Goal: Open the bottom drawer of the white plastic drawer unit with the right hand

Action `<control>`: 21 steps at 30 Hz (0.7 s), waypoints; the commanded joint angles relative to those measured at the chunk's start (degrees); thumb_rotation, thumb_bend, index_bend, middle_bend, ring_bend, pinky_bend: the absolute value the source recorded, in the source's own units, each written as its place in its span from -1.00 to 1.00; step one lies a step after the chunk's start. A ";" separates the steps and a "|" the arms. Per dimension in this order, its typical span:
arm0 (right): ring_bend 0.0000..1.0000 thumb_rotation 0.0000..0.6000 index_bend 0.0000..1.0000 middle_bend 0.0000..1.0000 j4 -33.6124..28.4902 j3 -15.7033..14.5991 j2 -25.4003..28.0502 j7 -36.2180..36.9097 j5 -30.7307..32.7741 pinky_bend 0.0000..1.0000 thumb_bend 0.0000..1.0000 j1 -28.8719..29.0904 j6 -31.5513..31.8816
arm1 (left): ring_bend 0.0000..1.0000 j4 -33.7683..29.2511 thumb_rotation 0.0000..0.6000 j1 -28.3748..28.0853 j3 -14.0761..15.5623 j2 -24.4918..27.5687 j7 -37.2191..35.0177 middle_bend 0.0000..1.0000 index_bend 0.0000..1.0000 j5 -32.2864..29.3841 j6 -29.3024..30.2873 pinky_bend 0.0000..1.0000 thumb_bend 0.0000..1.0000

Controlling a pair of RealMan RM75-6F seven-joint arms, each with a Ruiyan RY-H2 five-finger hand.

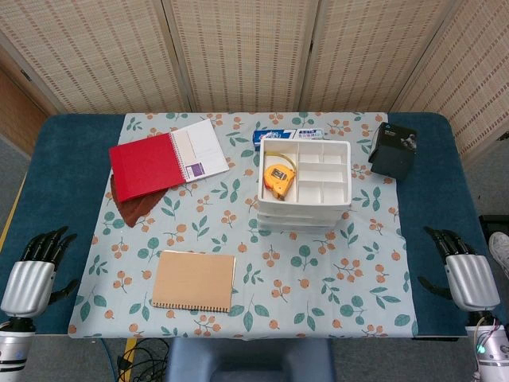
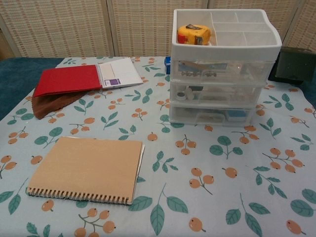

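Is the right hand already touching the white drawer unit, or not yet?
Apart. In the head view the right hand hovers near the table's front right corner, and a wide stretch of flowered cloth lies between it and the drawer unit.

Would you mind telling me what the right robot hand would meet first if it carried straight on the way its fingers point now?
The right robot hand points up the bare blue table edge; the way looks free until perhaps the black box, though height is unclear.

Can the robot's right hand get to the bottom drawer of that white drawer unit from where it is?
Probably yes. The right hand is held open above the table's edge, and only bare cloth lies between it and the bottom drawer, whose front faces the robot unblocked.
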 commanded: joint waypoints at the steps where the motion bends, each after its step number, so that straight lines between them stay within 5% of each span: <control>1: -0.62 1.00 -0.78 -0.57 0.01 -0.08 0.01 -0.04 -0.20 -0.32 -0.68 0.03 0.00 | -0.76 -0.48 1.00 -0.14 0.04 0.27 0.25 -0.77 -0.68 -0.32 -0.30 -0.75 -0.66; 15: -0.62 1.00 -0.78 -0.50 -2.15 -0.38 0.00 -1.18 -3.49 -0.32 -0.67 2.39 -1.77 | -0.76 -0.87 1.00 -0.53 -0.16 0.33 -0.12 -0.77 -0.69 0.06 -0.06 -0.75 -0.66; 21: -0.45 1.00 -0.78 -0.19 -4.81 -0.62 -0.85 -1.03 -4.89 -0.18 -0.63 6.00 -6.82 | -0.76 -0.70 1.00 -0.77 -0.18 0.27 -0.35 -0.77 -0.69 -0.04 -0.38 -0.75 -0.66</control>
